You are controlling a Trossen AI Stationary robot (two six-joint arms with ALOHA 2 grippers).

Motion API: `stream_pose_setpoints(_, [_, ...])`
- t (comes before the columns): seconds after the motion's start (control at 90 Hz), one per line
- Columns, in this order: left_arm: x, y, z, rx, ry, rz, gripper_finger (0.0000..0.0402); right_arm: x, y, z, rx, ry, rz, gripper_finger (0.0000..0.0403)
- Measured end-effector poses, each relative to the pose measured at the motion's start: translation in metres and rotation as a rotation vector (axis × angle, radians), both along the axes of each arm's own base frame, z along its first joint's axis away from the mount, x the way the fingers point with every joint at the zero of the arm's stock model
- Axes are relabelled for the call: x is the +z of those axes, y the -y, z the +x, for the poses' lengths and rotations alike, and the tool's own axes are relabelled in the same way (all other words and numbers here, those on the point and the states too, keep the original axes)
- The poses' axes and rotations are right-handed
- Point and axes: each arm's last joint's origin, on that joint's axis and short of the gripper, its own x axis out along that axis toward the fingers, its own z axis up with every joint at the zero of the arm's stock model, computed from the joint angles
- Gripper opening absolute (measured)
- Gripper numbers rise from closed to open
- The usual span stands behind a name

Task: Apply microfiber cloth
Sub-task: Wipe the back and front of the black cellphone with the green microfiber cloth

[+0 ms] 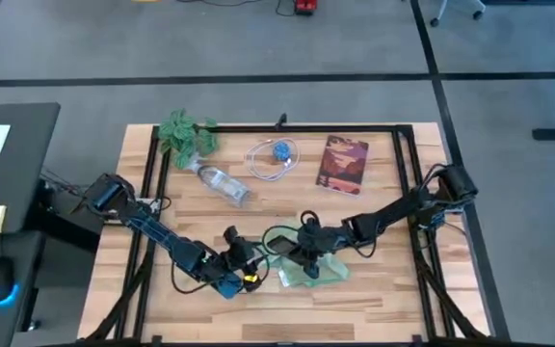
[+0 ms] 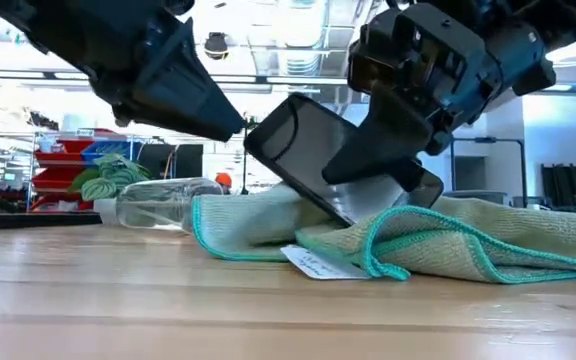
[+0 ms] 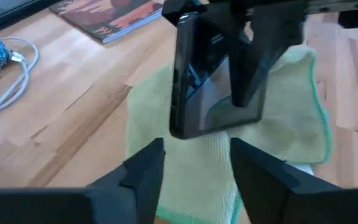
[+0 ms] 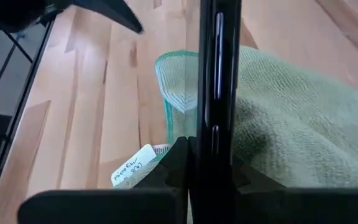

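Note:
The pale mint-green microfiber cloth [image 1: 316, 270] lies rumpled on the wooden table near its front middle, also in the low view [image 2: 458, 245], with a white label [image 4: 131, 169] at its edge. Above it a black phone [image 2: 303, 150] stands tilted, with my right gripper [image 1: 303, 246] shut on it. My left gripper [image 3: 194, 165] is open just to the left of the phone and cloth, its fingers pointing at the phone's upper end, nothing between them. My right gripper pinches the phone's two flat faces [image 4: 218, 134] between its two fingers. The fingers [image 3: 253, 68] come slanting down from the table's right side. The phone is tilted just over the cloth; whether its lower end touches the cloth I cannot tell.
At the back of the table lie a clear plastic bottle [image 1: 224, 183], a leafy artificial plant [image 1: 186, 133], a white cable with a blue object [image 1: 276, 157] and a reddish book [image 1: 343, 164]. A black frame [image 1: 408, 164] runs around the work area.

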Motion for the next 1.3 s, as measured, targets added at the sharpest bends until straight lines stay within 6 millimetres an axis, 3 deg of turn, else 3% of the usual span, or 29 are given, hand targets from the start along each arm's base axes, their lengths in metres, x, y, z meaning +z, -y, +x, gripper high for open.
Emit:
stream_pose_setpoints(0.156, [0.003, -0.012, 0.014, -0.044, 0.01, -0.001, 0.0227, 0.003, -0.003, 0.003, 0.01, 0.01, -0.005, 0.0016])
stream_pose_setpoints(0.289, [0.004, -0.02, 0.021, -0.096, -0.003, -0.004, 0.0221, 0.002, -0.004, 0.003, 0.017, 0.0, -0.009, 0.0016])
stream_pose_setpoints(0.4, [0.006, -0.021, 0.025, -0.164, -0.002, -0.031, 0.0174, 0.002, -0.005, 0.003, 0.02, 0.004, -0.009, 0.0017])
stream_pose_setpoints(0.589, [0.009, -0.018, 0.027, -0.248, 0.009, -0.041, 0.0038, 0.002, -0.006, 0.002, 0.057, 0.002, -0.031, 0.0024])
stream_pose_setpoints(0.644, [0.01, -0.016, 0.027, -0.264, 0.014, -0.049, 0.0018, 0.002, -0.006, 0.002, 0.071, 0.007, -0.045, 0.0032])
stream_pose_setpoints(0.778, [0.01, -0.017, 0.027, -0.263, 0.006, -0.028, 0.0016, 0.009, -0.003, 0.0, 0.082, 0.014, -0.104, 0.0069])
stream_pose_setpoints(0.944, [0.009, -0.016, 0.027, -0.262, 0.002, -0.023, 0.0011, 0.042, -0.002, -0.009, 0.155, -0.028, -0.236, 0.0146])
stream_pose_setpoints(1.089, [0.009, -0.016, 0.027, -0.264, 0.0, -0.02, 0.0011, 0.058, -0.008, -0.015, 0.207, -0.088, -0.28, 0.0201])
stream_pose_setpoints(1.2, [0.009, -0.016, 0.026, -0.266, -0.001, -0.019, 0.0011, 0.056, -0.016, -0.015, 0.236, -0.106, -0.308, 0.0212])
stream_pose_setpoints(1.3, [0.009, -0.016, 0.026, -0.27, -0.003, -0.02, 0.0011, 0.049, -0.022, -0.012, 0.223, -0.124, -0.341, 0.0196])
